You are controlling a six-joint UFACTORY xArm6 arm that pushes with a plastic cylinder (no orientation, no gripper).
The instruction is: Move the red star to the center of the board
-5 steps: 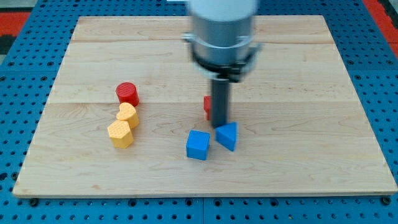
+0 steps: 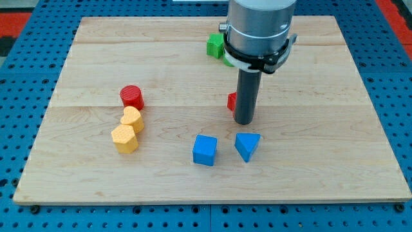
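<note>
Fingers are not part of this arm, so wide or narrow does not apply: it ends in a straight dark rod, and my tip [image 2: 243, 122] rests on the worktop [image 2: 322, 161] a little right of its middle, holding nothing. Just left of the rod, touching or nearly touching it, a sliver of the red star [image 2: 231, 101] peeks out; most of it is hidden behind the rod, so its shape can hardly be made out. Nearer and slightly right of my tip sits the blue triangular block [image 2: 247, 145], apart from it, with the blue cube [image 2: 205, 149] to its left. Well to the left stands the red cylinder [image 2: 132, 96], and close in front of it two yellow blocks, the farther yellow block [image 2: 132, 119] touching the nearer yellow block [image 2: 124, 138]. At the far side, a green block [image 2: 215, 46] shows partly behind the arm's grey housing [image 2: 259, 29].
</note>
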